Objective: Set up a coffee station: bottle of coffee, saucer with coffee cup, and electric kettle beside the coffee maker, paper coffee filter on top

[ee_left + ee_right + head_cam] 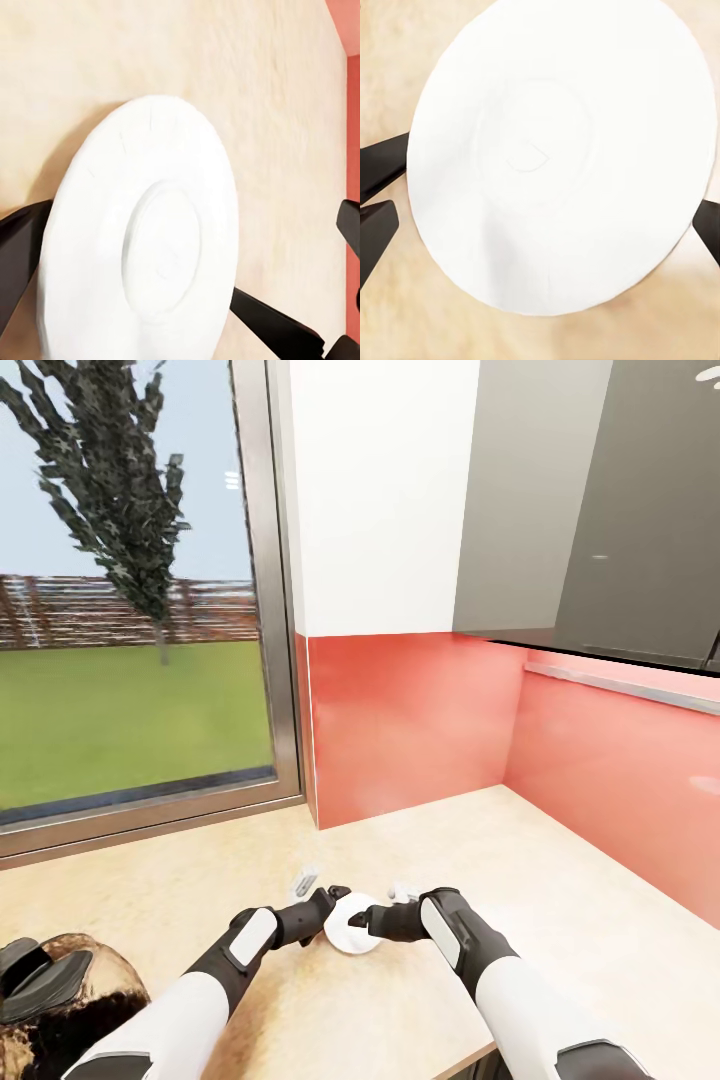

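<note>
Both arms are reaching over the pale speckled stone countertop (520, 880), meeting around a round white ceramic saucer (352, 928) with a shallow centre well. The saucer is held up above the open counter, well apart from the salmon-red backsplash (400, 720) and from the corner the backsplash makes.

The left gripper (335, 905) is coming at the saucer from the window (130, 590) side; in the left wrist view one dark finger (19, 255) is sitting at the saucer's (142, 247) rim and the other is at the picture's right edge, clear of the saucer, so its jaws are spread wide. The right gripper (372, 922) is coming from the other side; in the right wrist view the saucer (562, 150) is between its dark fingers (379, 161), also spread wide. Whether either is actually pinching the rim, I cannot tell — the contact points are not clear.

The saucer is round, so no long axis matters; what counts is that it is sitting directly between the two claws, about equally near each.

A brown rounded object (60, 1000) is showing beside the left arm, away from the backsplash — unidentifiable.
</note>
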Robot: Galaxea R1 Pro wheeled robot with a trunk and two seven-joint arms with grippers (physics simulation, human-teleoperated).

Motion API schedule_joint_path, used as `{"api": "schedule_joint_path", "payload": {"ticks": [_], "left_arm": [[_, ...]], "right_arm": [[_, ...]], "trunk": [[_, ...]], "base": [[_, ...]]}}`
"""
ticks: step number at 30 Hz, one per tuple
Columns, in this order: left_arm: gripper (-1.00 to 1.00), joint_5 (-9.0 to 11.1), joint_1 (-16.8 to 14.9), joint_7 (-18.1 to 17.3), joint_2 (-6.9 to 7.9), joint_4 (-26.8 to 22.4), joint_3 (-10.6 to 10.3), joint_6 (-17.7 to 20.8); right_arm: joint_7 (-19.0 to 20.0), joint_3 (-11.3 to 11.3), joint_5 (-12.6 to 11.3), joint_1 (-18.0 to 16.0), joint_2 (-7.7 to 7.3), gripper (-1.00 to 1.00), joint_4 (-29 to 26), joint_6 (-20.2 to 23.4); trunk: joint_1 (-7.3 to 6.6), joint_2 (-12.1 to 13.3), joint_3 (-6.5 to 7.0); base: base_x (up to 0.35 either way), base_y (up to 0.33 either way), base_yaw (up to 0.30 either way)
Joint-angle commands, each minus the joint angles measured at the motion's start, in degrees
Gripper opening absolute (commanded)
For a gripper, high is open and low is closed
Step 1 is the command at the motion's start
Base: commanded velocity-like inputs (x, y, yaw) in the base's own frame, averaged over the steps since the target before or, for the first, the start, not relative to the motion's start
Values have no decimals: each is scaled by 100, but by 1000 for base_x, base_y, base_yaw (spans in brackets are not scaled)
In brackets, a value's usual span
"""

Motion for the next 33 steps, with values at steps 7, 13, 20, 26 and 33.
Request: {"api": "schedule_joint_path", "payload": {"ticks": [7, 13, 20, 26, 33], "left_arm": [[100, -15, 1, 9, -7, -8, 23, 51], [100, -15, 1, 3, -7, -11, 23, 51], [100, -15, 1, 2, -7, -17, 23, 51], [100, -15, 1, 2, -7, -12, 23, 51], [100, -15, 1, 5, -7, -9, 23, 51]], "right_arm": [[-10, 23, -15, 3, -2, 100, 50, 41], [-1, 23, -15, 3, 22, 100, 52, 41], [-1, 23, -15, 3, 22, 100, 59, 41], [-1, 23, -15, 3, 22, 100, 60, 41], [-1, 23, -15, 3, 22, 100, 61, 41]], "trunk": [[3, 0, -5], [3, 0, -5], [3, 0, -5], [3, 0, -5], [3, 0, -5]], "base": [[0, 0, 0], [0, 0, 0], [0, 0, 0], [0, 0, 0], [0, 0, 0]]}}
